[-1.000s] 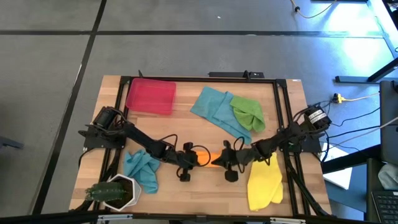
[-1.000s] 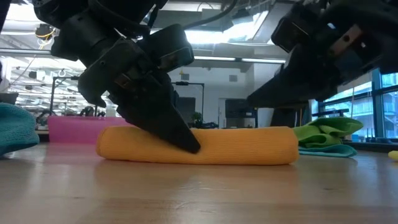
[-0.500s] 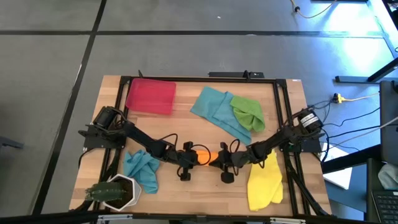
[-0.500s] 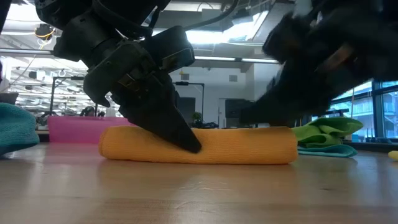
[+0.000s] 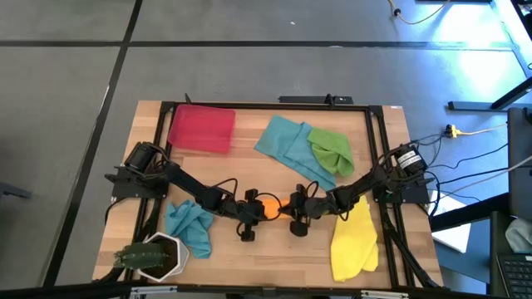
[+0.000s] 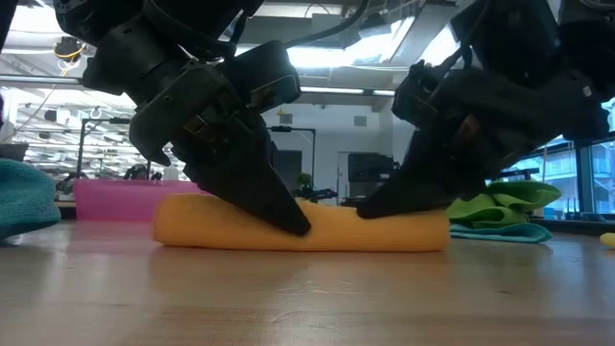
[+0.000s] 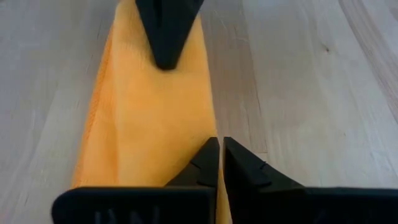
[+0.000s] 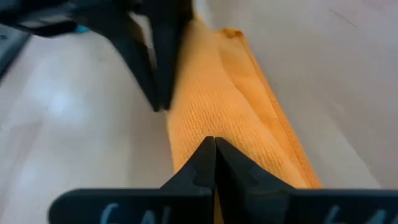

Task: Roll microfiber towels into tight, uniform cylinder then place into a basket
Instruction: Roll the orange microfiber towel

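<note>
Now, by item:
Orange towel [image 6: 307,223]: rolled into a cylinder, lying flat on the wooden surface [image 5: 274,257] near the front middle, between the two arms (only a short orange stretch shows from above, the rest sits under the claws).
Left claw [image 7: 219,152]: fingers together, tips pressed down onto the roll partway along from its left end; in the low view it slants down into the top of the roll [image 6: 288,216].
Right claw [image 8: 214,149]: fingers together as well, tips resting on the roll toward its right end, facing the left claw along the length of the roll.
Hold on the roll: neither claw has cloth between its fingers; both press on it from above.
Basket [image 5: 201,128]: red tray at the back left of the surface, well apart from the roll.
Teal towel at back [image 5: 287,145]: spread loosely right of the basket, its right part under the green towel [image 5: 331,149].
Second teal towel [image 5: 191,226]: bunched at the front left, just beside the white pot with a plant [image 5: 156,256].
Yellow towel [image 5: 353,241]: lying loose at the front right, partly under the right arm.
</note>
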Available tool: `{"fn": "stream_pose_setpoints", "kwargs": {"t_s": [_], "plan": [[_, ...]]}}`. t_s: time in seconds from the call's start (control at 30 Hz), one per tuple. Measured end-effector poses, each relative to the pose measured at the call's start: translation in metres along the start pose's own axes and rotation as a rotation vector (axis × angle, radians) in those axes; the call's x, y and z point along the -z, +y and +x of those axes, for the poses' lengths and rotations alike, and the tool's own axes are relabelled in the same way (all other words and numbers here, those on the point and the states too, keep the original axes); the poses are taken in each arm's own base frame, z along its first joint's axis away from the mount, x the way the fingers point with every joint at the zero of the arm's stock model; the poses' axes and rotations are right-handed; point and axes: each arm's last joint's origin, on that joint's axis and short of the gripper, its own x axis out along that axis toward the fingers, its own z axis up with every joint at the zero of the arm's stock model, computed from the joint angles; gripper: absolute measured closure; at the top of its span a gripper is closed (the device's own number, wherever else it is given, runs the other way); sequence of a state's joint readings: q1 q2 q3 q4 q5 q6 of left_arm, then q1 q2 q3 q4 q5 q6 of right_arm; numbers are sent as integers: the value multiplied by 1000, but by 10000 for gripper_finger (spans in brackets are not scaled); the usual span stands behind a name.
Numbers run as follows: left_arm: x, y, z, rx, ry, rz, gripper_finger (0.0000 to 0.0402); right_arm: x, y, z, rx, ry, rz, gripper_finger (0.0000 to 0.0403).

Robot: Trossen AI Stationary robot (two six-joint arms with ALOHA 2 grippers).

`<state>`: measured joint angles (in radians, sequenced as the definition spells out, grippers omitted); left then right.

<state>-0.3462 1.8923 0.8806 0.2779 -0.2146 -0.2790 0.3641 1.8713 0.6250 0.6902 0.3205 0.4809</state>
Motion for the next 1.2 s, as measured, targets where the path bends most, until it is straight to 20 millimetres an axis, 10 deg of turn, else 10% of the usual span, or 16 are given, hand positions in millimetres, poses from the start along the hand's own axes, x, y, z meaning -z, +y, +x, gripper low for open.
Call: {"fn": "stream_pose_setpoints", "kwargs": {"t_s": [0.67, 1.2], "plan": [[-15, -10, -20, -176, -130, 108, 332, 4, -9, 1, 104, 38, 17, 394], [2, 17, -17, -406, 25, -57, 365, 5, -9, 1, 91, 48, 17, 394]]}}
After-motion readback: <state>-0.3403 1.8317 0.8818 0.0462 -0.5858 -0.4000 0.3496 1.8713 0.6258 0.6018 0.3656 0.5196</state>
